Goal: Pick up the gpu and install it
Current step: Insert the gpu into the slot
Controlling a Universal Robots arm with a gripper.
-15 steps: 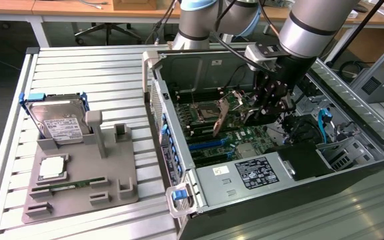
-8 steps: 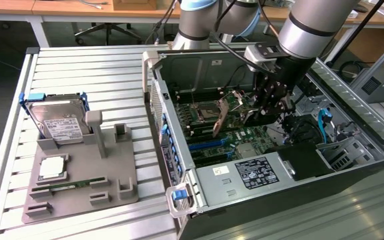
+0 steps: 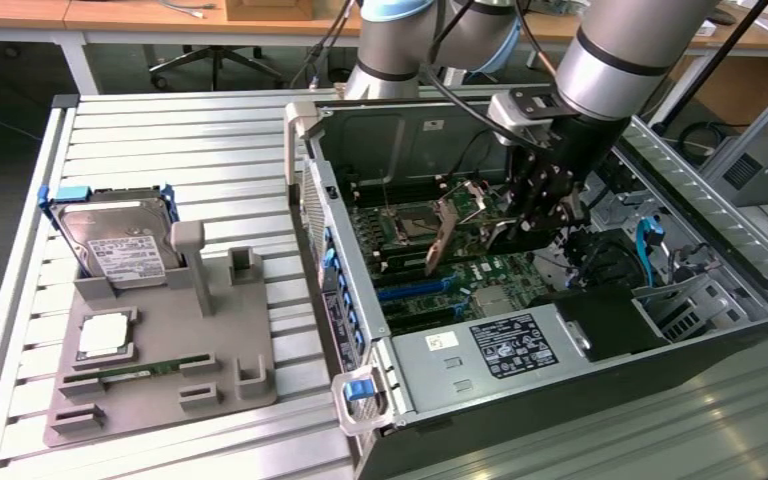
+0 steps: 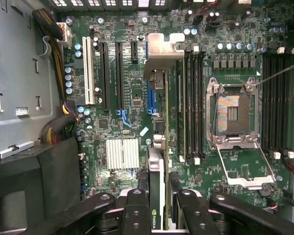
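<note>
End effector [image 3: 518, 232] [image 4: 160, 209]: clamped on gpu [image 3: 454, 222] [image 4: 156, 176], one finger per side of the card. Jaws stand narrow, spaced by card thickness. Fingers [image 4: 137, 210] grip the edge nearest the wrist. Silver bracket [image 4: 161, 51] shows at the card's end away from the fingers.

Gpu pos.: inside PC case [image 3: 398, 140], over motherboard [image 3: 484, 275] [image 4: 132, 112].
- Wrist view: card is edge-on, w/ NVIDIA mark visible between the fingers.
- Card line runs along blue slot [image 4: 150, 98], between black expansion slots [image 4: 111, 73] and memory slots [image 4: 188, 103].
- Exterior view: card stands on edge w/ copper-coloured side showing, leaning slightly.
- Seated in slot or not: cannot tell.

Motherboard ref.:
- CPU socket [image 4: 232, 113]: open, retention frame swung out, on far side of memory slots from gpu.
- Finned heatsink [image 4: 122, 153]: just beside the card on the opp. side, near the fingers.
- White slot [image 4: 88, 71]: beyond the black slots, toward the case wall.

Outside case, exterior view's left: grey fixture tray [image 3: 144, 405] lies on slatted worktop [image 3: 171, 130]. Tray contents:
- Hard drive [image 3: 111, 245] w/ blue frame, propped in its cradle at the far end.
- Square silver chip [image 3: 104, 335], mid-tray.
- Memory stick [image 3: 144, 370], flat, toward the near end.

All three are well apart from the end effector.
</note>
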